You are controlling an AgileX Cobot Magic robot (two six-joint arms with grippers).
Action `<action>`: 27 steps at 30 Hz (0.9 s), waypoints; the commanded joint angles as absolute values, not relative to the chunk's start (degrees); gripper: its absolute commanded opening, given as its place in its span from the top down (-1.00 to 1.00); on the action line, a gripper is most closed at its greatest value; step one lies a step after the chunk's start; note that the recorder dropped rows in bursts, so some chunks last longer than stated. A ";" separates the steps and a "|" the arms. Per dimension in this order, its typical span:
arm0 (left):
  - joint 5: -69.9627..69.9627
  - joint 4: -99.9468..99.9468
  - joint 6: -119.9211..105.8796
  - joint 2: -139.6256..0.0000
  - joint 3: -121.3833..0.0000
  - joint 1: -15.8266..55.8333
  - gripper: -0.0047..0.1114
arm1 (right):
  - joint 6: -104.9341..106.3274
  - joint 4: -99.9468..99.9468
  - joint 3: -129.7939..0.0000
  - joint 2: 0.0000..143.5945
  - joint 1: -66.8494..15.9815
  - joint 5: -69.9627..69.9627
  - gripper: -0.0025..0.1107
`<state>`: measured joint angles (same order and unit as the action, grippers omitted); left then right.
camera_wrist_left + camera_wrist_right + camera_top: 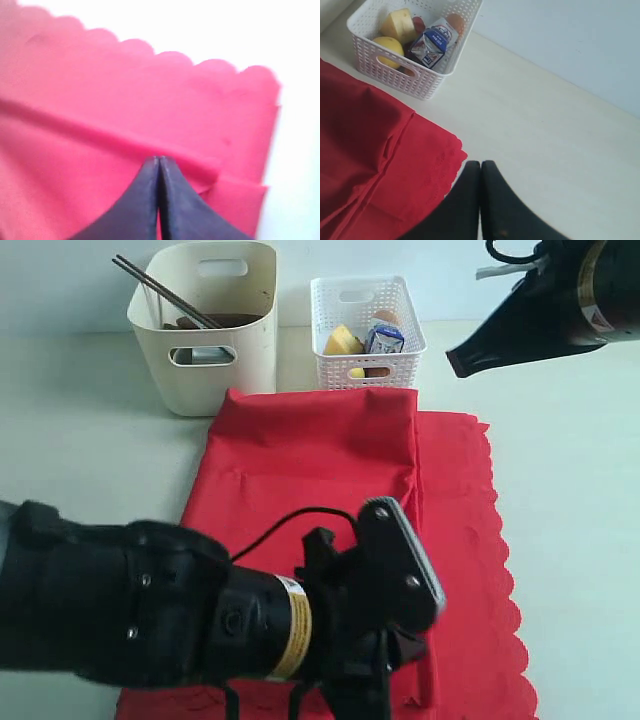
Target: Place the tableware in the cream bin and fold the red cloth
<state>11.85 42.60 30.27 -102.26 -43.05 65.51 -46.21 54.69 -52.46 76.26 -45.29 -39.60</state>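
Left wrist view: left gripper [159, 161] closed at a crease in the large bright red scalloped cloth [100, 90].
Whether fabric is pinched between the jaws, I cannot tell. The cloth lies partly folded on the pale table [80, 440]; the right gripper [480, 165] hangs closed, empty; farthest, the cream plastic bin [250, 350] holds dark chopsticks [160, 288].

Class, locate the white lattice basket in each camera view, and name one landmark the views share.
Exterior view: white lattice basket at top centre, right of the cream bin.
Left wrist view: not in it.
Right wrist view: the basket just past the red cloth's corner.
Shared landmark: the cloth's scalloped edge, visible in all three.
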 commanded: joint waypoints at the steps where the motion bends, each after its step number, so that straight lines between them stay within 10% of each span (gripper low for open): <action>1: 2.19 42.85 30.74 -95.08 -43.96 69.90 0.92 | -46.46 55.67 -52.42 75.94 -45.30 -40.95 0.96; 6: -15.21 42.63 31.16 -88.86 -42.75 66.05 0.92 | -46.46 55.55 -52.42 75.94 -45.30 -40.22 0.96; 27: -15.32 51.30 52.48 -48.51 -18.59 56.63 0.92 | 2.92 -1.02 -57.10 101.07 -45.30 -23.71 0.96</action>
